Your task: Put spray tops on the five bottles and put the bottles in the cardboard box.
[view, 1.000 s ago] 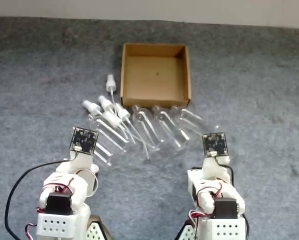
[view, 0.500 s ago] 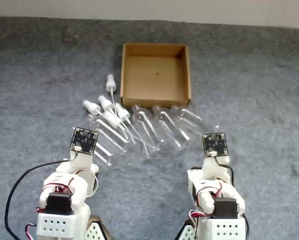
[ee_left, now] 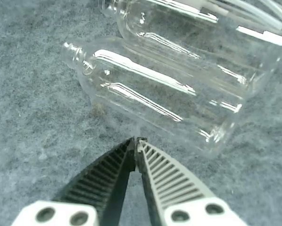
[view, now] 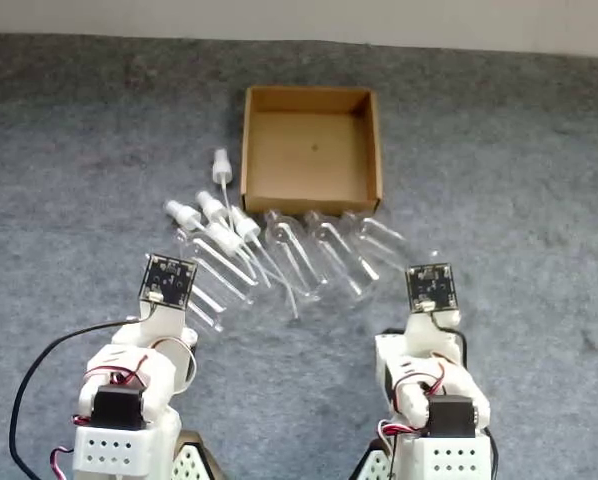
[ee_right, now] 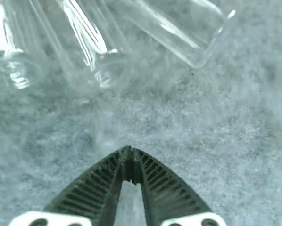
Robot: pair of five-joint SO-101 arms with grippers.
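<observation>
Quick rundown of what you've got. The bottles (view: 291,252) are clear plastic, all lying on their sides in a loose fan ahead of both tools. They're glossy and see-through, so mostly you're reading highlights.

The white spray tops (view: 214,208) are bunched ahead of your left tool and past the bottles nearest it. Their thin tubes trail across some of the bottles. One top (view: 221,166) sits further out on its own, beside the outer wall of the cardboard box (view: 247,150).

Your left tool (ee_left: 136,141) is clenched with the tips pressed together and nothing in it. It's just short of the side of the nearest bottle (ee_left: 155,94), whose bare threaded neck has no top on. A second bottle (ee_left: 193,28) lies right behind that one, touching it.

Your right tool (ee_right: 130,150) is clenched too and empty. Three bottle ends (ee_right: 91,56) sit a bit ahead of it, with grey bench (view: 509,190) in between.

The box is open and brown, out beyond the bottle fan, with its near wall just beside the furthest bottles.

For room, there's bare bench to the outside of each tool and between the two arms.
</observation>
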